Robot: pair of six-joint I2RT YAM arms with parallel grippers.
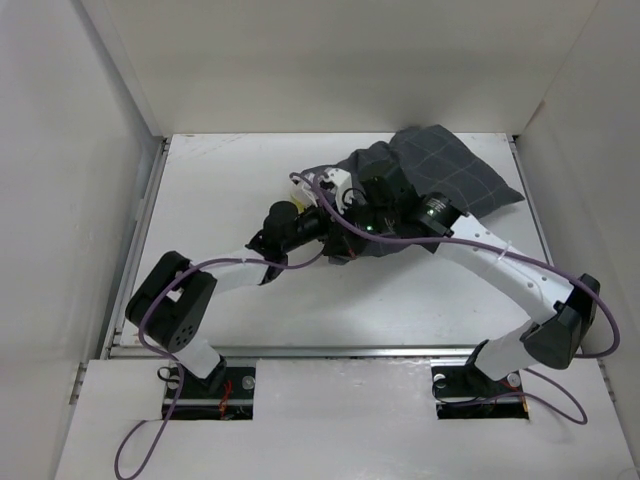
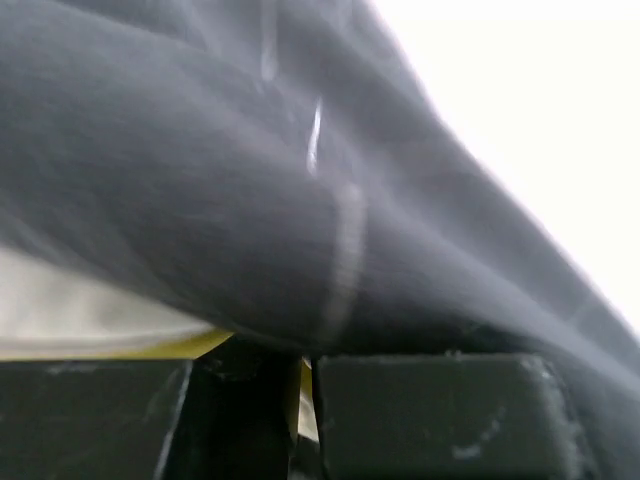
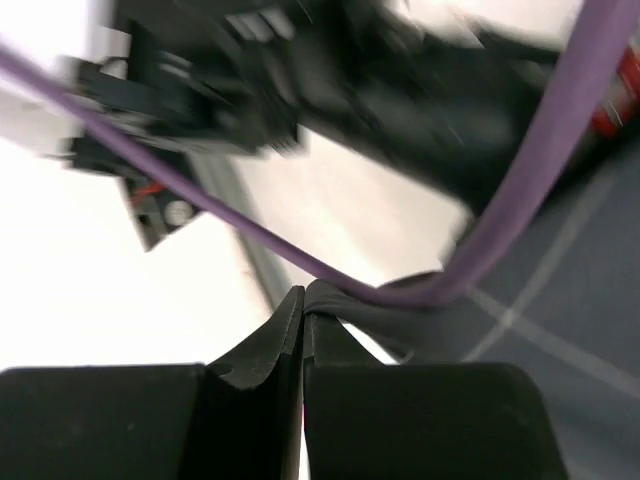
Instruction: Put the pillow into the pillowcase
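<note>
Two arms converge over the middle of the white table (image 1: pixel 300 290), where the pillowcase (image 1: pixel 450 175) lies as a rumpled dark grey heap with a thin light check. Its far end spreads toward the right rear corner; its near end is covered by both wrists.

Left wrist view: dark fabric fills most of the field and drapes down onto the fingers. Below it, at lower left, a pale cream patch of the pillow (image 2: pixel 80 310) shows with a yellow edge strip. The left gripper (image 2: pixel 302 375) has its jaws drawn nearly together, and a sliver of yellow and cream sits in the narrow gap, so it appears clamped on the pillow's edge.

Right wrist view: the right gripper (image 3: pixel 303 320) has its jaws pressed together, pinching a dark fold of the pillowcase at the tips. A purple cable (image 3: pixel 540 190) crosses just above the fold. The background is blurred.
</note>
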